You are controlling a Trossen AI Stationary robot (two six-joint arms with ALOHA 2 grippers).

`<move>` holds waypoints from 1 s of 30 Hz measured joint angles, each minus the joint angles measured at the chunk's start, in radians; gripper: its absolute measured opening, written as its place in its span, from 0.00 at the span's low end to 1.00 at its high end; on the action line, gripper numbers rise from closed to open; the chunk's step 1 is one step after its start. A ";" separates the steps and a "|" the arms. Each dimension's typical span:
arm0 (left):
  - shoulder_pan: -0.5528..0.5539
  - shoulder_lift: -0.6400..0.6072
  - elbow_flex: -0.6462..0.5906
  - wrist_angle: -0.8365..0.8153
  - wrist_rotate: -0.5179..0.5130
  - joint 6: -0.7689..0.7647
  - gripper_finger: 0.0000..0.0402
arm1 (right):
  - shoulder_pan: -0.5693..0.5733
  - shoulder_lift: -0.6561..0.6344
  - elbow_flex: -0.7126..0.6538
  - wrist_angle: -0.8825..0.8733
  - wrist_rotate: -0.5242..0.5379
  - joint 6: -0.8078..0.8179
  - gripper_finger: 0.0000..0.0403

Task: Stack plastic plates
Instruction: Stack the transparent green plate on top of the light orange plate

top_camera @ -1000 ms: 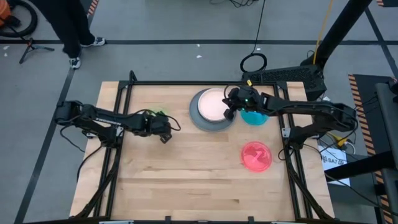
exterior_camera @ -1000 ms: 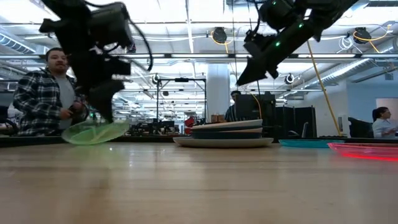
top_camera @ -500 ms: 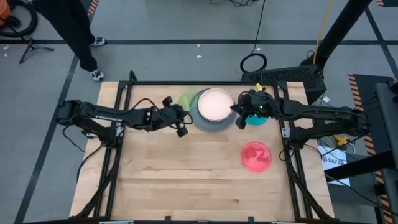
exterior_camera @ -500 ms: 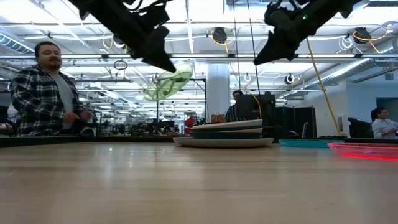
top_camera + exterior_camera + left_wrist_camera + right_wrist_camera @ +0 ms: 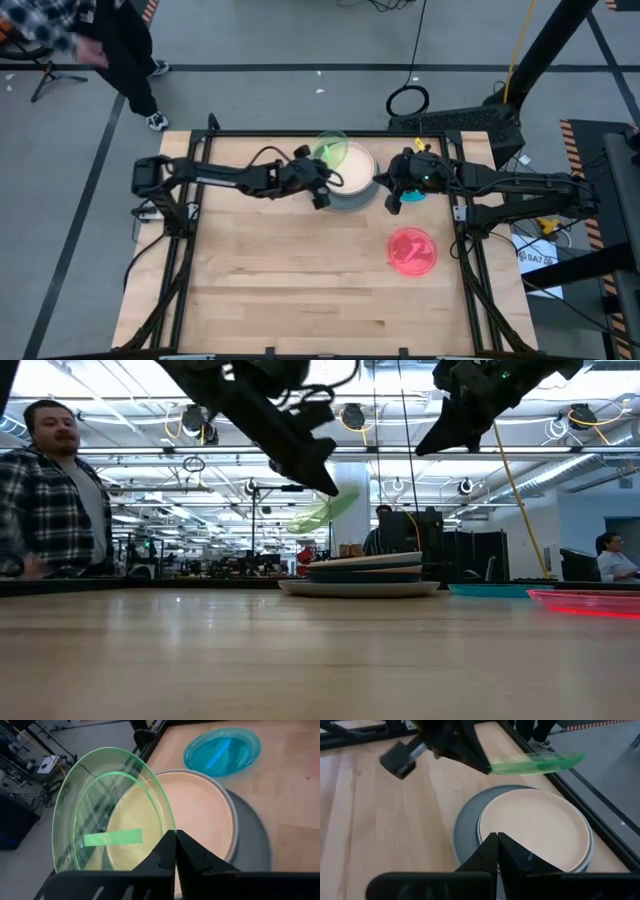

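A stack of plates [image 5: 352, 180] stands at the table's far middle: a large grey plate [image 5: 465, 827] at the bottom, dark plates [image 5: 365, 573] between, a cream plate [image 5: 200, 815] on top. My left gripper [image 5: 320, 178] is shut on a translucent green plate [image 5: 330, 150], above the stack's left side. My right gripper [image 5: 395, 195] is shut and empty, in the air just right of the stack, over a teal plate [image 5: 412, 190]. A red plate [image 5: 412, 250] lies on the table nearer the front right. My left gripper pinches the green plate's rim [image 5: 167, 826] between its two fingers, at the plate's edge nearest the arm. The fingers come from the table's left, slanting down. The plate is lifted clear and tilted [image 5: 322, 512], its free side over the cream plate.
A black frame [image 5: 300, 133] runs round the table's edge. A person [image 5: 50, 500] stands beyond the table's far left corner. Bare wood [image 5: 300, 290] fills the table's near half.
My left gripper has lifted the green plate off the table's left part and carried it right, to above the stack's left side; the plate now hangs tilted in the air. My right gripper has drawn back from over the stack toward the table's right edge.
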 joint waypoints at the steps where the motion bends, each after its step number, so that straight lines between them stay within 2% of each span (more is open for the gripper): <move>1: 0.004 0.021 0.016 -0.001 0.000 0.003 0.01 | 0.000 0.000 0.000 -0.007 0.000 0.000 0.01; 6: 0.019 0.087 0.042 0.017 0.004 0.004 0.01 | 0.000 0.000 0.000 -0.021 0.001 -0.008 0.01; 11: 0.028 0.139 0.042 0.064 0.079 -0.029 0.01 | 0.000 0.000 0.000 -0.022 0.001 -0.012 0.01; 17: 0.028 0.180 0.042 0.110 0.109 -0.060 0.01 | 0.000 0.000 0.000 -0.021 0.002 -0.011 0.01; 25: 0.027 0.187 0.042 0.117 0.165 -0.078 0.11 | -0.001 0.000 0.000 -0.018 0.002 -0.011 0.01; 30: 0.026 0.187 0.042 0.116 0.166 -0.085 0.13 | -0.001 0.000 0.000 -0.018 0.002 -0.011 0.01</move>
